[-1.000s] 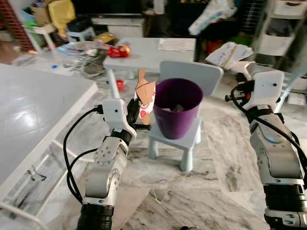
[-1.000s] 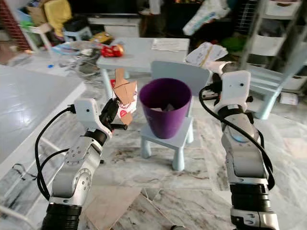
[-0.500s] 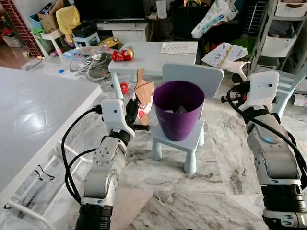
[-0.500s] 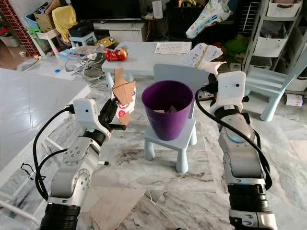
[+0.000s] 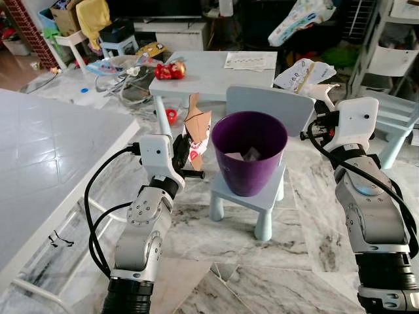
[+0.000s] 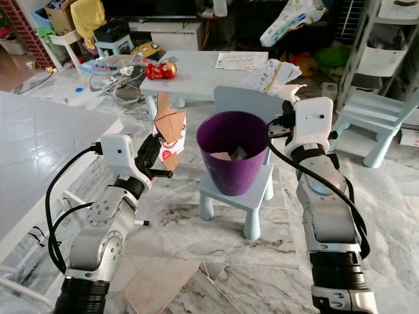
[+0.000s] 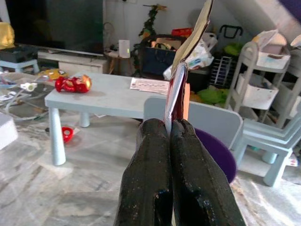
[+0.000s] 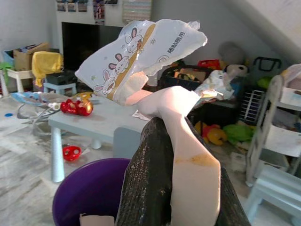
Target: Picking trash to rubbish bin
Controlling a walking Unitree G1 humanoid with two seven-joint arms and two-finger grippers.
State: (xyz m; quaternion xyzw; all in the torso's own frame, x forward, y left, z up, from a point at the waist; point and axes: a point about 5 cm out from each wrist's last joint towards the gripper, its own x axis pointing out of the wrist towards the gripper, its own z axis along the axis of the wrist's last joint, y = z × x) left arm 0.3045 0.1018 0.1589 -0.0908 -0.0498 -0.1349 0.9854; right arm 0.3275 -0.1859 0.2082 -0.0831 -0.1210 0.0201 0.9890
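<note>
Left gripper (image 7: 170, 129) pinches a stiff, light carton (image 5: 197, 129) low, right gripper (image 8: 181, 136) a limp wrapper (image 8: 141, 54), flanking the bin (image 5: 249, 159).

head stereo pair looking forward and down, sharing the purple bin (image 5: 249, 152) on its small chair (image 5: 256, 194) | wrist cameras sighting close along their fingers; both facing that bin and the grey table (image 7: 101, 96)
</note>
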